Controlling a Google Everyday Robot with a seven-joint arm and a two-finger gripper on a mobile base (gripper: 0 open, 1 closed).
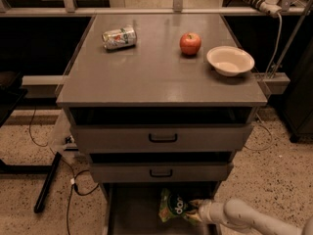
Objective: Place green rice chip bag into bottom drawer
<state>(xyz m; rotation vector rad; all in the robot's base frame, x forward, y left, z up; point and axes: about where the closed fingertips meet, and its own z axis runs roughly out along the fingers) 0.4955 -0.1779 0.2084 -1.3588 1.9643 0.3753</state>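
Seen from above and in front, a grey three-drawer cabinet [161,77] has a flat matt top carrying three things, two close together and one well apart. A small green-and-silver can [119,37] lies on its side toward the back left, a red apple [190,43] stands right of the middle, and a shallow cream-coloured bowl [230,60] sits near the right edge. Below the top, the two upper drawers [205,140] — each with a black handle [163,138] — are pushed in. The bottom drawer [129,214], a wide grey tray with a plain floor, is pulled out toward the camera at the lower edge of the view. The crinkled glossy green rice chip bag [172,207] with white lettering is within that drawer's outline, right of its middle, standing on edge rather than lying flat (whether its lower edge touches the drawer floor cannot be told). A white arm [244,218] reaches in from the lower right corner. Its gripper [194,211] is low over the drawer at the bag's right side, pinched closed on the bag's edge. The room around is dim. It has a speckled beige stone-like floor [279,165], with black cables [30,129] trailing on the left and a dark bar [47,182] lying slanted beside them. Up at the right, behind the cabinet, is a white power strip [257,1] with a cord hanging down.
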